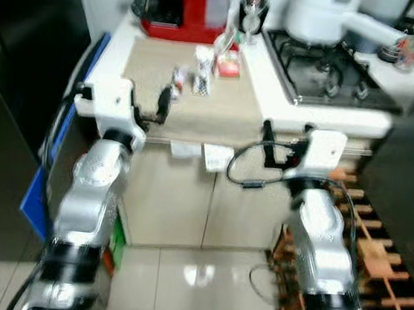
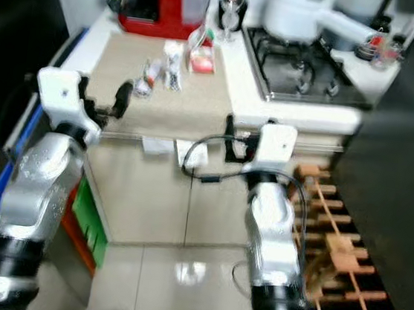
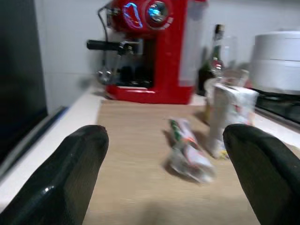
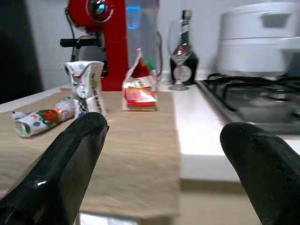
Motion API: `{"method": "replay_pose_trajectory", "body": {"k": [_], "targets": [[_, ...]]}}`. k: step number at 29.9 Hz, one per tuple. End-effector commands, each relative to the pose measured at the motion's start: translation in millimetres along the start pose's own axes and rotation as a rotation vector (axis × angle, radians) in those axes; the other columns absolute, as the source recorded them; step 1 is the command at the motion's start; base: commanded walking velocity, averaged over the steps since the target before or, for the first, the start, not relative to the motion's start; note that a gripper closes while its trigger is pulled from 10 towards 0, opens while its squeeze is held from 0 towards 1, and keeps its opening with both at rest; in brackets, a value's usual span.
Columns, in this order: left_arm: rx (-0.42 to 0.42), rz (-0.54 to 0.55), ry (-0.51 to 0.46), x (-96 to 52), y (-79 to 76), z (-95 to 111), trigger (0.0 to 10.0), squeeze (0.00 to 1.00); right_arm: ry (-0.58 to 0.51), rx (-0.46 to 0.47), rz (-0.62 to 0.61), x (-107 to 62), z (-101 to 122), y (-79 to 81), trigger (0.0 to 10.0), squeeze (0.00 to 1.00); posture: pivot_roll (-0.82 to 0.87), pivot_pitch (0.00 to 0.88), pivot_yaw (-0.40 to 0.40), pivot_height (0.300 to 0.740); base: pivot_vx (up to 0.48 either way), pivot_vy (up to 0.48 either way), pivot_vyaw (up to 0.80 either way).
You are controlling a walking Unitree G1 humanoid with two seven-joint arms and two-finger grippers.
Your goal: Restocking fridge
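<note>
**Both tools raised at the tabletop edge, groceries not yet picked**

Our two silver arms come first, then the beige wooden tabletop (image 1: 220, 104). We hold the left tool (image 3: 164, 168) spread wide, aimed at a crumpled white foil packet (image 3: 187, 152) at twelve o'clock; a small white carton (image 3: 227, 115) stands just beyond it at one o'clock. Our right tool (image 4: 164, 164) also gapes, empty, at the tabletop's edge. We judge this the reach step: next, advance the left tool and close around the packet.
</note>
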State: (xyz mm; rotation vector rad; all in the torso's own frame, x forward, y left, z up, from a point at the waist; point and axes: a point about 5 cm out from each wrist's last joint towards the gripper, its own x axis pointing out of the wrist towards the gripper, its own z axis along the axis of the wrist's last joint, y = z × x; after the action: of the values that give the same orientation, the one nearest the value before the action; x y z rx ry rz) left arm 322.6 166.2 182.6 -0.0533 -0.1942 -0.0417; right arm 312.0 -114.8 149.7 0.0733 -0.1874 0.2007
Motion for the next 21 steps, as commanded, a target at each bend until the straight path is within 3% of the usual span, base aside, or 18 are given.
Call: {"method": "replay_pose_trajectory", "body": {"k": [1, 6, 11, 21], "targets": [[-0.013, -0.013, -0.016, 0.3, -5.2, 5, 10.0, 0.00, -0.037, 0.006, 0.006, 3.7, 12, -1.7, 10.0, 0.00, -0.06, 0.000, 0.017, 0.711, 0.386, 0.285, 0.00], [-0.023, -0.017, -0.018, 0.6, -3.9, 6, 10.0, 0.00, -0.043, 0.021, 0.012, 7.1, 13, 0.4, 10.0, 0.00, -0.05, 0.000, 0.013, 0.711, 0.077, 0.434, 0.00], [0.030, -0.008, -0.027, 3.1, -3.0, 8, 10.0, 0.00, -0.049, 0.021, 0.016, 9.2, 15, 1.3, 10.0, 0.00, -0.05, 0.000, 0.013, 0.711, 0.000, 0.448, 0.00], [0.067, -0.026, -0.014, 2.2, -6.5, 8, 10.0, 0.00, -0.027, 0.085, 0.040, 28.5, 18, 11.2, 10.0, 0.00, -0.03, 0.000, 0.025, 0.711, 0.000, 0.000, 0.00]]}}
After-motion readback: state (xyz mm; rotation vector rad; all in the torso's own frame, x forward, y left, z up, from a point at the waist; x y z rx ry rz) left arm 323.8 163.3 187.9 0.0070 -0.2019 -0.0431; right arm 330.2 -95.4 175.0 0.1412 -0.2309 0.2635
